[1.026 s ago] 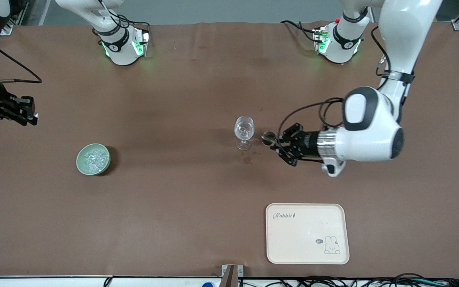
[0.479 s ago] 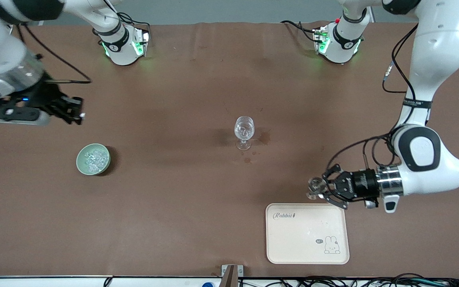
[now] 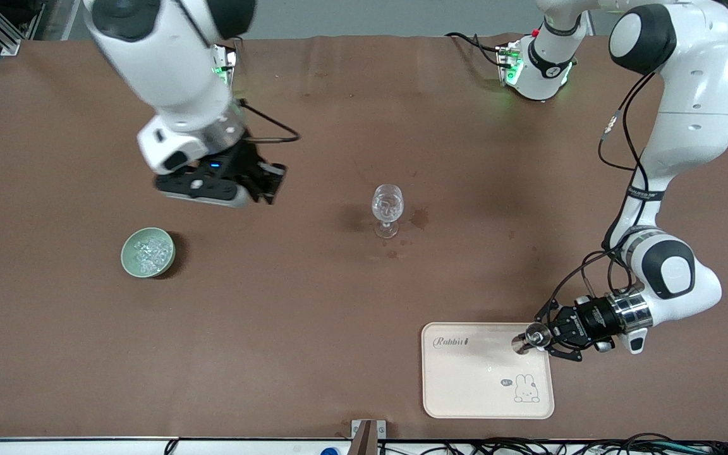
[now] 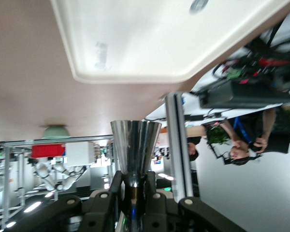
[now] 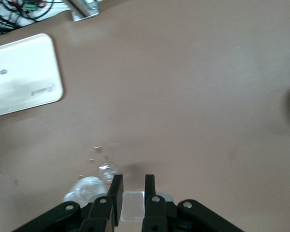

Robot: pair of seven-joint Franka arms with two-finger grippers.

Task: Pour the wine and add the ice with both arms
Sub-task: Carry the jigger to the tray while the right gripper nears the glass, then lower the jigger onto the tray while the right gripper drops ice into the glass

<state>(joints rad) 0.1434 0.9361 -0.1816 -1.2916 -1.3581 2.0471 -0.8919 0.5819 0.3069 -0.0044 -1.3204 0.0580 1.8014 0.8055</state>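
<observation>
A metal jigger (image 3: 520,342) was pinched by the left gripper (image 3: 531,338) over the cream tray (image 3: 465,392), while an ice cube (image 5: 133,206) (clear) was clamped by the right gripper (image 5: 132,193), well apart from the tray.

Even overhead light, blurred wrist views

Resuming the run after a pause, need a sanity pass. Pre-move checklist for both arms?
1. Right gripper shut on an ice chunk: ok.
2. Right gripper over the stemmed glass: not ok, it is over bare table toward the right arm's end.
3. Stemmed glass upright: ok.
4. Left gripper shut on the metal cup: ok.
5. Metal cup over the tray: ok, at its edge.
6. Metal cup resting on the tray: no, it is held above it.
</observation>
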